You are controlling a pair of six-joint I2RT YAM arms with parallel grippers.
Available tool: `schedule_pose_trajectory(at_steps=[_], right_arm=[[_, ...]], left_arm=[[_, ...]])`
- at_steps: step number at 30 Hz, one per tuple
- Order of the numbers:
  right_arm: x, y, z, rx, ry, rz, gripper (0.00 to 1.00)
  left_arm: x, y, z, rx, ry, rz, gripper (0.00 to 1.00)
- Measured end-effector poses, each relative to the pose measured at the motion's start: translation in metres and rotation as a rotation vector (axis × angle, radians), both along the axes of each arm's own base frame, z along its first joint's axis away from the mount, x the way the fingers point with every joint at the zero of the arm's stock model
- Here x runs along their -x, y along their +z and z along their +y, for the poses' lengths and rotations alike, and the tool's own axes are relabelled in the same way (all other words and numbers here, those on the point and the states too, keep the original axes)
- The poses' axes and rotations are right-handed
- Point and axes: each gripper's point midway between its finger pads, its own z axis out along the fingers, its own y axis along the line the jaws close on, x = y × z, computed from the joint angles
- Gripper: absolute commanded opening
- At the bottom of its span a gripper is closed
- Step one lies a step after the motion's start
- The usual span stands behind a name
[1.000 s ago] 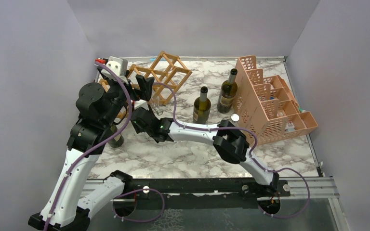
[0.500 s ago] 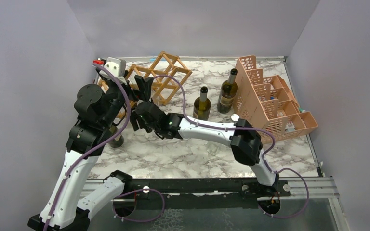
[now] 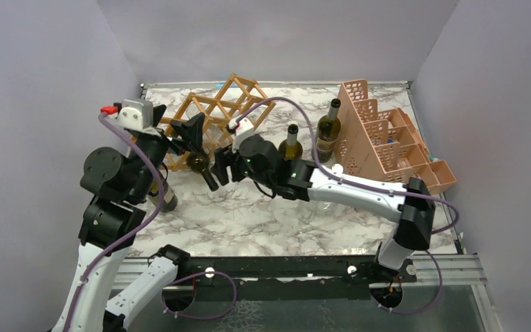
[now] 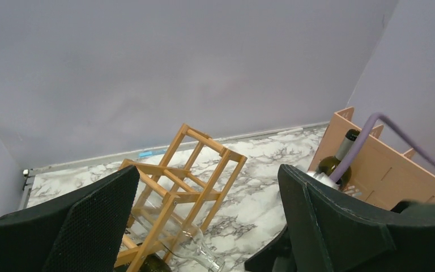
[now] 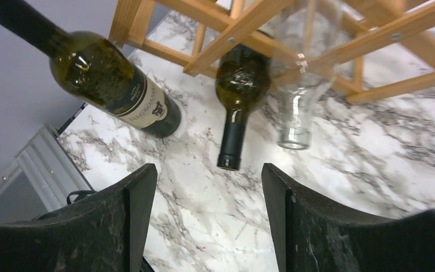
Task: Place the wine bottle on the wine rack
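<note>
Nearest, the right gripper [image 5: 208, 181] hangs, fingers [image 5: 130, 226] apart, just short of the wine bottle [image 5: 241, 85], lying in a low cell of the wine rack [image 5: 243, 31] whose sticks bear it, so no grip seems needed; beyond, the left gripper [image 4: 208, 187] gapes likewise.

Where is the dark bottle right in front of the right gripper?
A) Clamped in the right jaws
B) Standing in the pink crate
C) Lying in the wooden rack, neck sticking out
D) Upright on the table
C: the bottle lies in a cell of the rack, neck pointing out, while the right gripper has its jaws open and apart from it.
</note>
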Motion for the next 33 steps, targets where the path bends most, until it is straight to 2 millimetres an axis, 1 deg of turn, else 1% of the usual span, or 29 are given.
schedule_pose_trajectory(at_steps=[2,5,10,13,16,20,23,26,28,33], right_arm=[[-0.003,0.017,-0.019,-0.011,-0.024,-0.008,0.71],[-0.016,0.046,-0.053,-0.039,-0.102,-0.038,0.72],[-0.032,0.095,-0.12,-0.064,-0.269,-0.121,0.74],[-0.04,0.111,-0.154,-0.047,-0.372,-0.138,0.75],[-0.048,0.117,-0.186,-0.021,-0.468,-0.153,0.76],[-0.055,0.12,-0.215,-0.009,-0.548,-0.164,0.77],[-0.063,0.114,-0.227,0.009,-0.576,-0.157,0.77],[-0.069,0.1,-0.228,0.042,-0.574,-0.136,0.77],[-0.072,0.088,-0.225,0.067,-0.561,-0.12,0.77],[-0.073,0.056,-0.217,0.125,-0.51,-0.075,0.74]], left_arm=[[0.007,0.002,0.002,0.011,-0.005,-0.027,0.99],[0.014,0.0,0.001,0.018,-0.024,-0.053,0.99],[0.01,-0.017,-0.01,0.001,-0.072,-0.036,0.99],[0.007,-0.028,-0.015,-0.011,-0.094,-0.014,0.99],[0.006,-0.034,-0.019,-0.019,-0.112,-0.003,0.99],[0.005,-0.037,-0.023,-0.023,-0.127,0.001,0.99],[0.001,-0.038,-0.026,-0.026,-0.135,0.006,0.99],[-0.003,-0.043,-0.029,-0.03,-0.146,0.016,0.99],[-0.005,-0.047,-0.032,-0.034,-0.157,0.026,0.99],[-0.01,-0.056,-0.04,-0.042,-0.184,0.051,0.99]])
